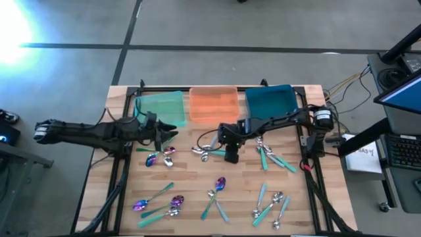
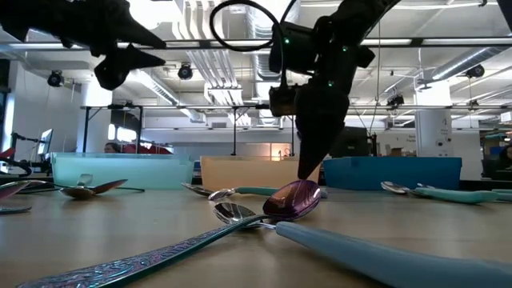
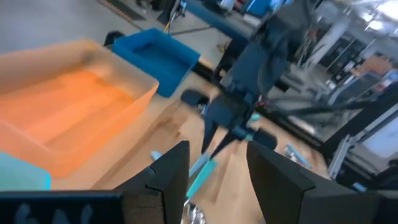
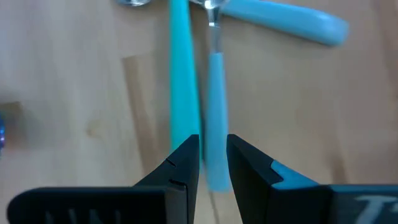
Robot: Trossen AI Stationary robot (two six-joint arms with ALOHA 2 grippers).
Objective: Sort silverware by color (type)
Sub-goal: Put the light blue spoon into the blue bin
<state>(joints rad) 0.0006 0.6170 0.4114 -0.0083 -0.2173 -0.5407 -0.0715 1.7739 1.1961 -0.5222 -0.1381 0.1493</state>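
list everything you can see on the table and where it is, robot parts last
green tray: one, translucent green, far edge of the table, leftmost of three.
orange tray: one, orange, far edge, middle.
teal tray: one, dark teal, far edge, rightmost.
spoons: about twenty, purple-headed with teal handles, silver-headed with teal handles, or silver-headed with light blue handles; scattered in loose clusters across the wooden table, none visible in a tray.
left gripper: one, dark, open, raised near the green tray's corner.
right gripper: one, dark, at the table's middle, fingers part open just above teal and light blue spoon handles.
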